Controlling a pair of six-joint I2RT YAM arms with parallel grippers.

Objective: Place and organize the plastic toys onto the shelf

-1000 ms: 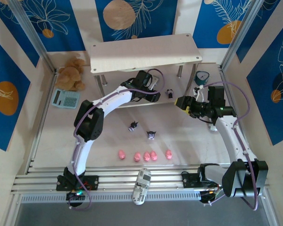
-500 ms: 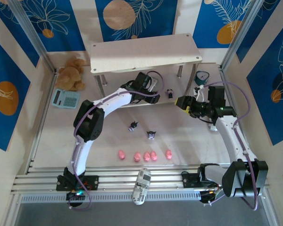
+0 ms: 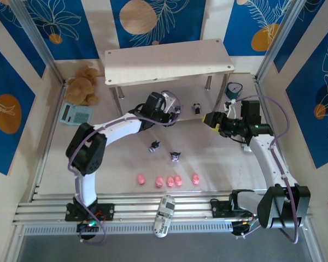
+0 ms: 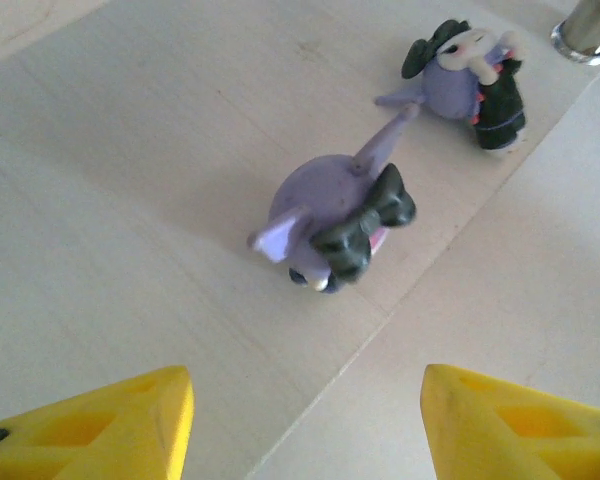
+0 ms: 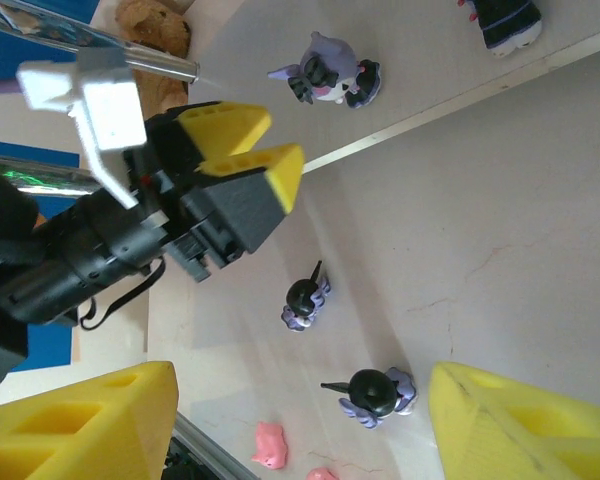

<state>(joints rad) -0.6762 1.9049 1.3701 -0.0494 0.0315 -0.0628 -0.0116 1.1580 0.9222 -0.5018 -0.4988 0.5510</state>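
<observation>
Left gripper (image 4: 305,400): yellow fingers spread wide with nothing between them, low over the lower board (image 4: 130,150) of the shelf (image 3: 167,63).
Right gripper (image 3: 210,119): also spread and empty, off the shelf's right end, above the table.
Bow figurine (image 4: 330,215): on the lower board, straight ahead of the left fingers and about centred between them, apart from both.
Its long axis: from pale ear to pointed ear it runs diagonally, skewed to the line between the fingertips. It looks tipped over rather than upright, but from this angle I can't be sure.
Second figurine (image 4: 470,75): farther along the same board, near a metal leg (image 4: 590,25).
Table figurines: the left one (image 3: 154,146) and the right one (image 3: 176,156) sit on the open table between the arms.
Pink pigs (image 3: 170,180): five in a loose row nearer the bases, none shelved.
Nearer arm: the left gripper for the left table figurine; the right one seems about as close to either arm.
Next move, as I judge it: back the left gripper straight off and go down for the left table figurine.
</observation>
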